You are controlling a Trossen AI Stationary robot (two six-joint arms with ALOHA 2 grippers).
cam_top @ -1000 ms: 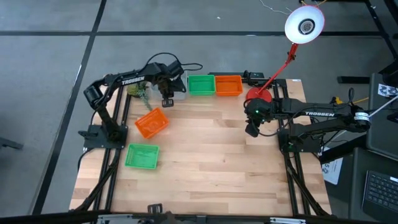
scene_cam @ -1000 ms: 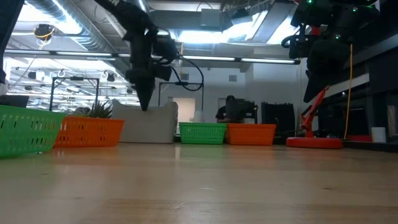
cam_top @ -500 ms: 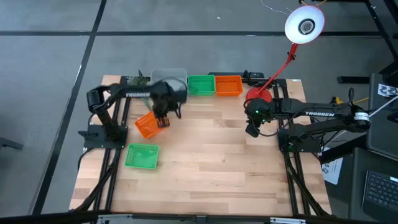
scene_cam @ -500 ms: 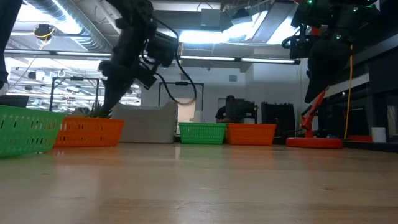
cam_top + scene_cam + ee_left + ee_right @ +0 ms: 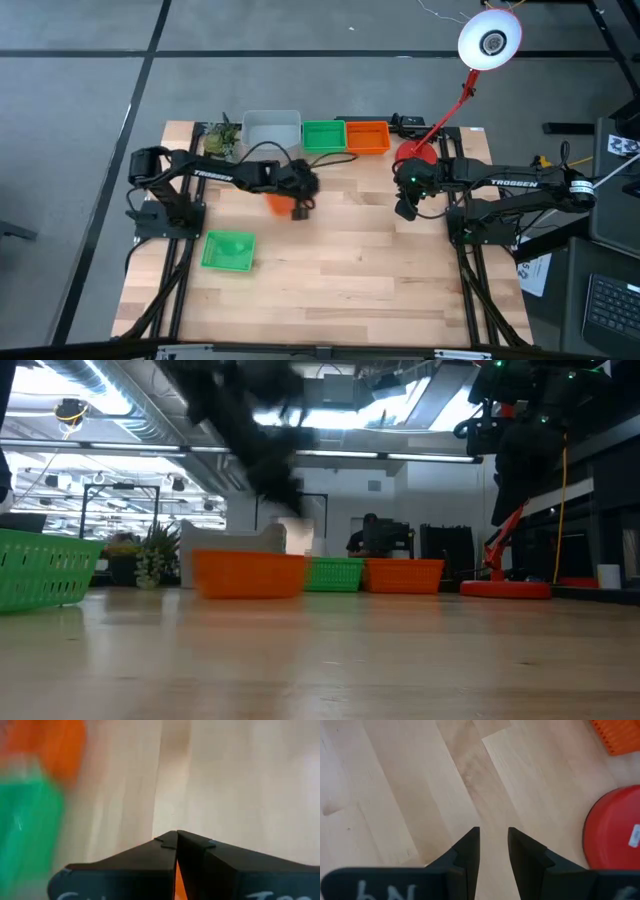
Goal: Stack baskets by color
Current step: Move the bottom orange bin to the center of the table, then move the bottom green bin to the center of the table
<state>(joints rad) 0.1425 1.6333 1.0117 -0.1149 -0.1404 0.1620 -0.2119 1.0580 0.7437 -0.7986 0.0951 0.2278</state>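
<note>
Carrying an orange basket (image 5: 279, 203), our left gripper (image 5: 298, 207) is clamped shut on its rim. Beyond the gripper, toward the surface's back edge, sits the orange stack (image 5: 367, 137), beside a green stack (image 5: 323, 136) and a grey one (image 5: 271, 128); one green basket (image 5: 228, 250) lies nearer the front. Our right gripper (image 5: 405, 208) hangs half open, empty.

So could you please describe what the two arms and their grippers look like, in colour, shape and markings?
Both arms are dark, slim and jointed, with white TROSSEN lettering along the forearm. The left gripper has two dark, wedge-shaped fingers. The right gripper has the same angular fingers, with white markings on the body behind them. A black cable loops along the left arm, and a small green light glows on the right arm near its wrist.
</note>
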